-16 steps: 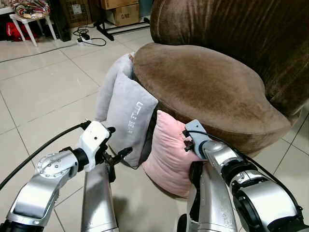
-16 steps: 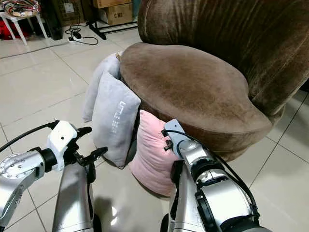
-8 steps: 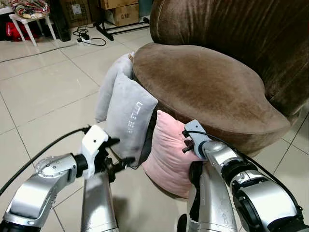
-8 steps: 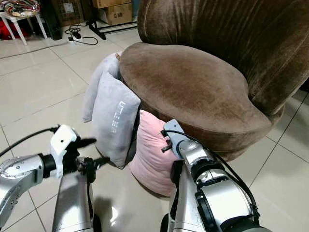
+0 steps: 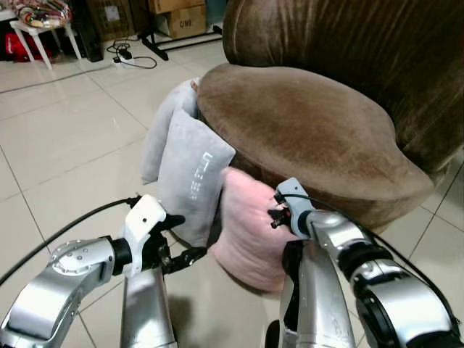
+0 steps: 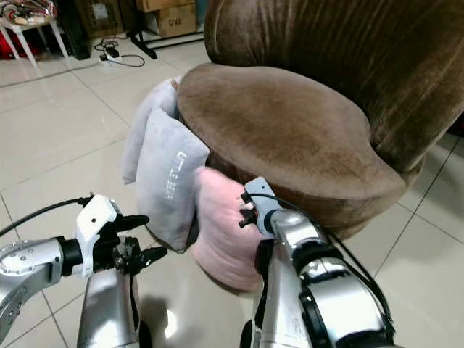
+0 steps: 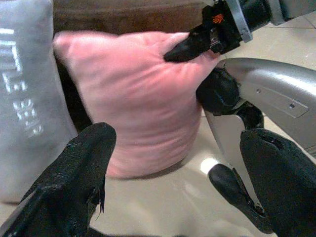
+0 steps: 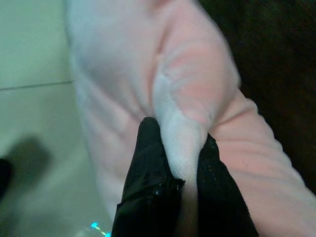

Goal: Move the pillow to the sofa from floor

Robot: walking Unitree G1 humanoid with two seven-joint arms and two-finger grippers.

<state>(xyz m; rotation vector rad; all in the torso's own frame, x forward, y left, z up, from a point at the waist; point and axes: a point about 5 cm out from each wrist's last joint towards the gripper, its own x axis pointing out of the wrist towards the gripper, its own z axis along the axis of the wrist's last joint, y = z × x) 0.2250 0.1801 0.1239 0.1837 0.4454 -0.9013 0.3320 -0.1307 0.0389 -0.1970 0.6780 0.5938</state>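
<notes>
The right pincer [image 8: 174, 163] is pinching a fold of the pink pillow [image 5: 250, 232], which is sitting on the floor against the sofa [image 5: 312, 130]. Soft and light, it is likely sagging from one corner. The left pincer [image 5: 181, 239], fingers apart, is hovering beside it; the grey pillow [image 5: 190, 181] is crowding its side.

silver arms [image 5: 72, 272], black cables [image 5: 65, 230], seemingly white wrist housings [image 5: 143, 217]

A grey pillow [image 5: 190, 177] with pale lettering stands on edge on the tiled floor [image 5: 65, 138], leaning against furniture, with a second grey cushion [image 5: 161, 127] behind it. Farther back, a black cable [image 5: 130, 56] lies coiled on the tiles near cardboard boxes [image 5: 177, 18]. A small white table [image 5: 40, 29] holds a patterned bundle [image 5: 40, 11].
</notes>
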